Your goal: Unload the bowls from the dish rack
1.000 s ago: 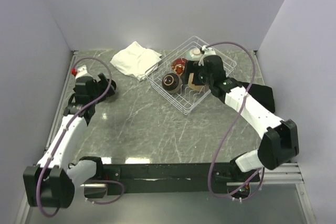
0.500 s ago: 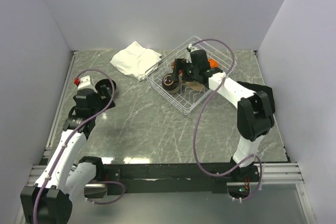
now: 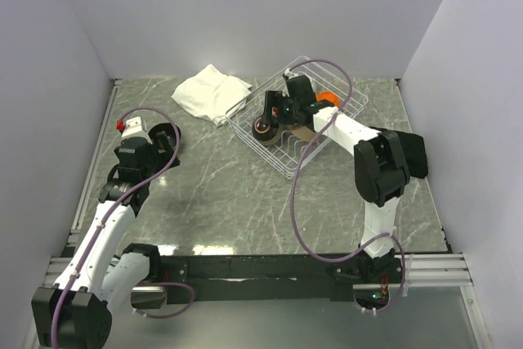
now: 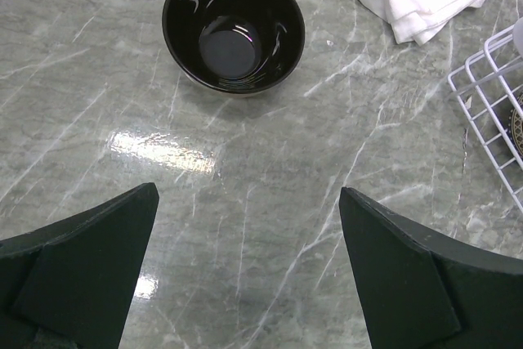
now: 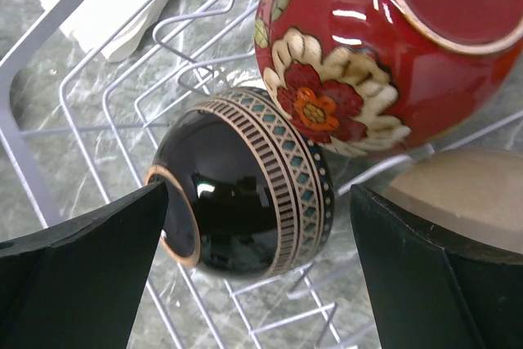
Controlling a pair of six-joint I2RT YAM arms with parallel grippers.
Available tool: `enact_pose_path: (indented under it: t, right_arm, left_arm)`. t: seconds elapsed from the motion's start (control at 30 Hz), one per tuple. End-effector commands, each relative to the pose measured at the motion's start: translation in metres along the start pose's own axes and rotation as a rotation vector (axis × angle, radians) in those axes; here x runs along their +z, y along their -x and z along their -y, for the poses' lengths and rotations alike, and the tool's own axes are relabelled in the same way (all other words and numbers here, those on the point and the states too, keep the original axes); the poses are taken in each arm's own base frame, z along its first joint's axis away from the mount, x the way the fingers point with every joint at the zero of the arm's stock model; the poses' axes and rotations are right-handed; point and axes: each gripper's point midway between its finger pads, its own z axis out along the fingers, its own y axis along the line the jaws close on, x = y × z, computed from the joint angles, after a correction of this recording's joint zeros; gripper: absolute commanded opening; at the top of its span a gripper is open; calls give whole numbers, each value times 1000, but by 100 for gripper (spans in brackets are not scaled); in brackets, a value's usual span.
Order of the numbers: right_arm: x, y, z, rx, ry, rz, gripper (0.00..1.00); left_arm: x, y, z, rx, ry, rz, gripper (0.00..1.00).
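The white wire dish rack (image 3: 285, 172) stands at the back middle of the table. In it lie a black bowl with a patterned band (image 5: 245, 194), on its side, a red floral bowl (image 5: 384, 46) and a tan bowl (image 5: 466, 194). My right gripper (image 5: 257, 226) is open, one finger on each side of the black patterned bowl and not touching it; in the top view it (image 3: 274, 114) is over the rack's left part. A plain black bowl (image 4: 234, 26) stands upright on the table. My left gripper (image 4: 245, 275) is open and empty, a little short of that bowl.
A folded white cloth (image 3: 211, 93) lies left of the rack. A black cloth (image 3: 415, 153) lies at the right, partly behind the right arm. Something orange (image 3: 328, 97) sits in the rack's far side. Walls close the table on three sides.
My right gripper has moved down and a little left over the rack, to the black patterned bowl. My left arm drew back slightly, then stayed still.
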Motion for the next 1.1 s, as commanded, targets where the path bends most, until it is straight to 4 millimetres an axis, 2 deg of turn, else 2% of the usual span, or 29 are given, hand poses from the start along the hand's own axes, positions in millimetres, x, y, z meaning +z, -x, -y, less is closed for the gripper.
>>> enact_pose_path:
  t: [0.0, 0.27, 0.53, 0.77, 1.07]
  right_arm:
    - [7, 7, -1, -22, -58, 18, 100]
    - [16, -14, -1, 6, -49, -59, 100]
    - [19, -36, -14, 43, 26, -161, 100]
    - [6, -23, -30, 40, 101, -123, 100]
    - [-14, 2, -53, 22, 204, -38, 91]
  left_arm:
    - [0, 12, 5, 12, -19, 46, 99]
    - [0, 11, 8, 15, -28, 43, 99]
    - [1, 8, 11, 22, -42, 34, 99]
    - [0, 9, 13, 22, -49, 37, 99]
    - [0, 8, 14, 25, -55, 33, 99]
